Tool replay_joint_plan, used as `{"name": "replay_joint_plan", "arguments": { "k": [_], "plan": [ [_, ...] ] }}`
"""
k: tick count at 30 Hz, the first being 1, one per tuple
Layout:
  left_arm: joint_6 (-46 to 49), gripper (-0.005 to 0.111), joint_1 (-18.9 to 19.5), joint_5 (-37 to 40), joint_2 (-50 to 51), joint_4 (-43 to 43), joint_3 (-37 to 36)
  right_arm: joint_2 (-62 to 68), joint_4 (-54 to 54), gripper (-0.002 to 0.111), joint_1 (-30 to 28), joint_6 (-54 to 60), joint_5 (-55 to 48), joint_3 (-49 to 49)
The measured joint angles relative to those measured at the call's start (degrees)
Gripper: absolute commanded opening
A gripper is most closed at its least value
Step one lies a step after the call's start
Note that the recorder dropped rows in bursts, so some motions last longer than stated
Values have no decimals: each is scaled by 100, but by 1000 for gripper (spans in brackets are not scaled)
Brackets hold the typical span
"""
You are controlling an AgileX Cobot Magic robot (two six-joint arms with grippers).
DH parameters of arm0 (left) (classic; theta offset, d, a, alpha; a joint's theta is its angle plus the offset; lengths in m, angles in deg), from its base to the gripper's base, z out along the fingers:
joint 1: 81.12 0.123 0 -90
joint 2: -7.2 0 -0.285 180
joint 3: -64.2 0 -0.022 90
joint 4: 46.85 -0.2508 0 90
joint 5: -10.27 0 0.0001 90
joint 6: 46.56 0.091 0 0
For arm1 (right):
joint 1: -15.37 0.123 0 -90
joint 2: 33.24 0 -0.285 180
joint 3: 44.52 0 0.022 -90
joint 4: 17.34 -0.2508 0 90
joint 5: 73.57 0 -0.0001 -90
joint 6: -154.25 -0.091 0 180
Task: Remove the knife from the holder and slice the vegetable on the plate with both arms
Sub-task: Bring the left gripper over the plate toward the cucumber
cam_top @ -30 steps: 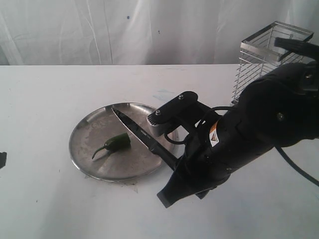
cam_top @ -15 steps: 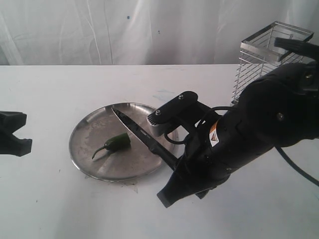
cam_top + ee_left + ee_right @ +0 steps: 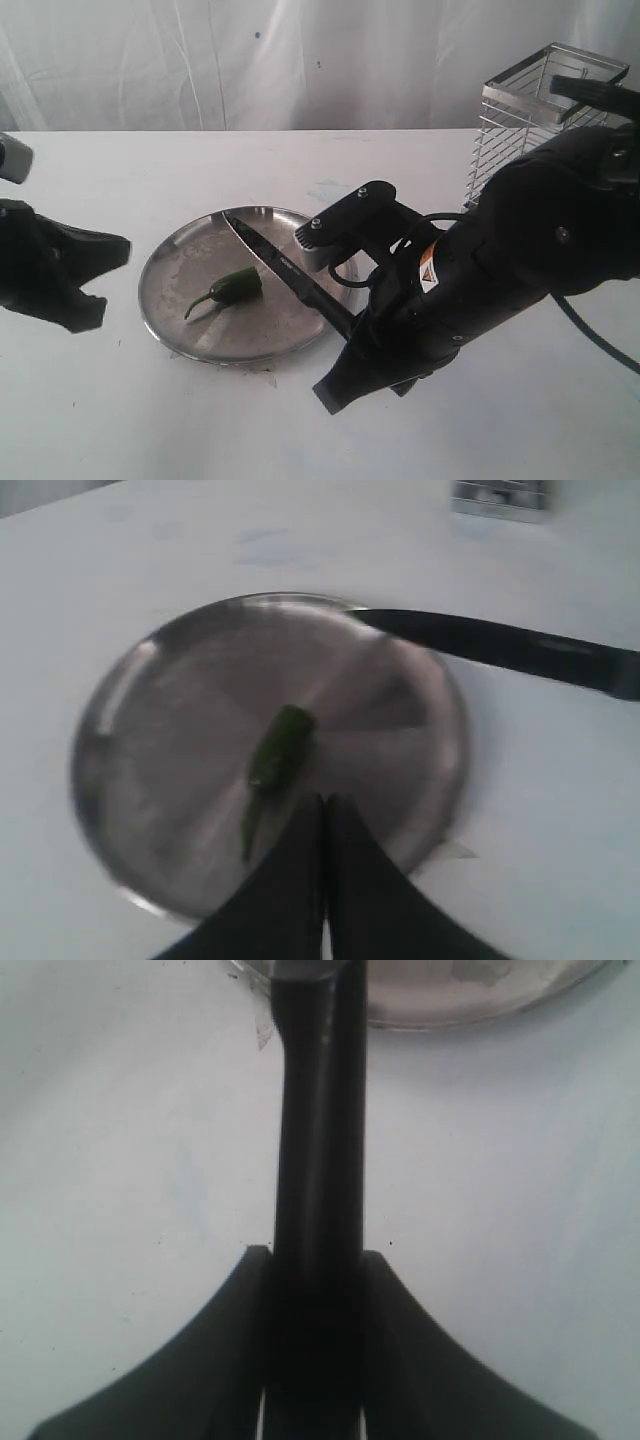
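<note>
1. Exterior view: the knife [image 3: 285,265] lies on a slant over the right part of the plate [image 3: 165,300]. Its tip points to the plate's far rim and its handle runs back under the bulky right arm [image 3: 520,250]. The vegetable [image 3: 235,287] lies on the plate with its curved stem toward the near left. Its thick end is just beside the blade, and whether they touch cannot be told. The left arm [image 3: 45,265] hangs over the worktop [image 3: 150,420], left of the plate and clear of it. The holder [image 3: 500,140] stands upright at the far right.
2. Left wrist view: the left tool [image 3: 324,810] has its jaws pressed together with nothing between them. Their tips hang above the plate's near part, close to the vegetable's stem end. The vegetable's long axis runs roughly in line with the jaws. The knife blade crosses the plate's far edge, almost square to that axis.
3. Right wrist view: the right tool [image 3: 318,1260] clamps the knife's black handle between its two fingers [image 3: 240,1290]. The handle runs straight out from the jaws toward the plate's rim.
</note>
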Motion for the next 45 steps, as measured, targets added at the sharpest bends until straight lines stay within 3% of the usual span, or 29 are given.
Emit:
{"name": "replay_joint_plan", "arguments": {
  "k": [3, 7, 9, 12, 15, 18, 20, 24, 25, 28, 31, 34, 38, 40, 45],
  "plan": [
    [-69, 0, 0, -9, 122, -25, 38, 0, 0, 0, 0, 0, 0, 0],
    [-1280, 0, 0, 1795, 226, -75, 38, 0, 0, 0, 0, 0, 0, 0],
    [-1164, 0, 0, 2717, 260, -88, 46, 0, 0, 0, 0, 11, 0, 0],
    [56, 0, 0, 4081, 287, -100, 51, 0, 0, 0, 0, 20, 0, 0],
    [2349, 0, 0, 5369, 323, 66, 60, 0, 0, 0, 0, 20, 0, 0],
    [4981, 0, 0, 6273, 357, 1097, 102, 0, 0, 0, 0, 20, 12, 0],
    [6077, 0, 0, 6724, 383, 2522, 264, 0, 0, 0, 0, 20, 12, 0],
    [7952, 0, 0, 7142, 482, 6128, 1012, 0, -10, 0, 0, 23, 12, 0],
    [8846, 0, 0, 7326, 561, 7436, 1343, 0, -10, 0, 0, 23, 12, 0],
    [11024, 0, 0, 8279, 788, 10148, 1956, 0, -10, 0, 0, 23, 0, 0],
    [12672, 0, 0, 9148, 889, 11932, 2196, 0, 173, 0, 0, 23, -11, 0],
    [13274, 0, 0, 9574, 889, 12642, 2238, 0, 291, 0, 0, 23, -21, 0],
    [13034, 0, 0, 9773, 889, 12664, 2115, 0, 333, 0, 0, 11, -32, 0],
    [13027, 3, -68, 9512, 889, 12664, 1934, 0, 373, 0, 0, 11, -32, 0],
    [13954, 41, -799, 8425, 889, 12274, 1605, 0, 522, 0, 0, -18, -55, 0]
  ]
}}
